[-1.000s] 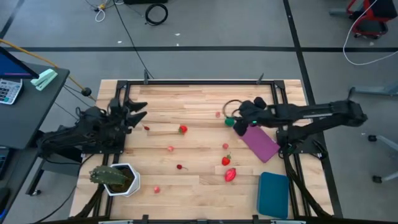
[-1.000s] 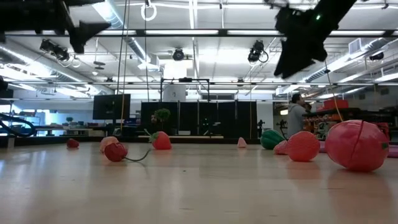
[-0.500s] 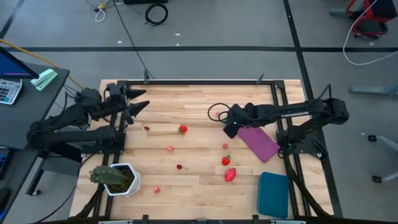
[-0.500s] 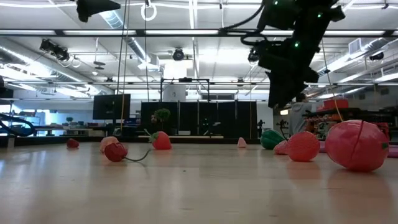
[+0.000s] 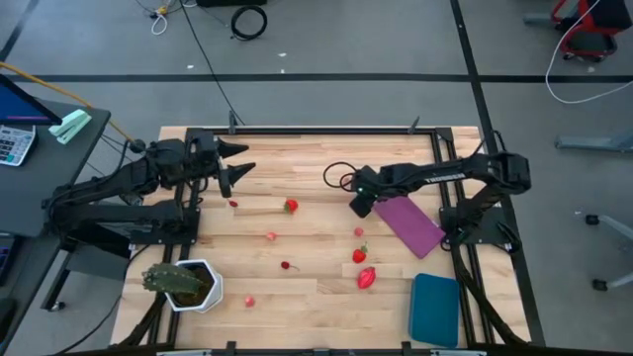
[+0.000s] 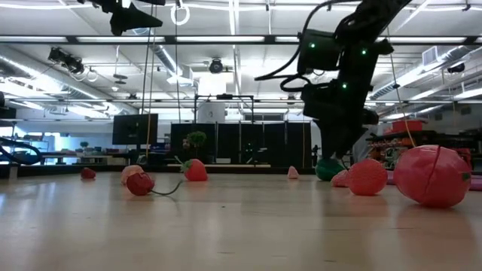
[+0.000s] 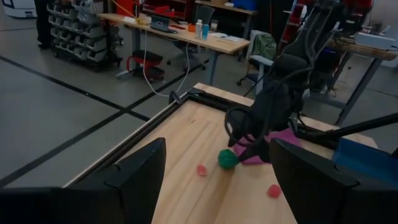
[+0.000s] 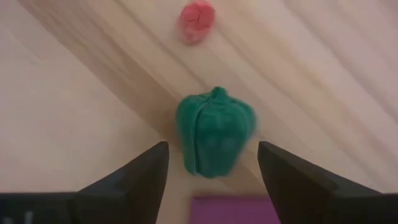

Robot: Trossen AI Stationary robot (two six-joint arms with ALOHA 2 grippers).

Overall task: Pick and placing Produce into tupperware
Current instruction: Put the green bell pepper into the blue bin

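Right wrist view shows the right hand (image 8: 211, 165) open, fingers straddling the green pepper (image 8: 215, 132) directly beneath, likely lined up for a grasp. Tupperware (image 5: 435, 310) lies well to one side of it. Left hand (image 5: 237, 160), open, hovers far across the tabletop (image 5: 316, 213).

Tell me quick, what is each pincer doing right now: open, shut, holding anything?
Left pincer: open, empty, raised over the table's far left.
Right pincer: open, empty, poised over the small green toy bell pepper.
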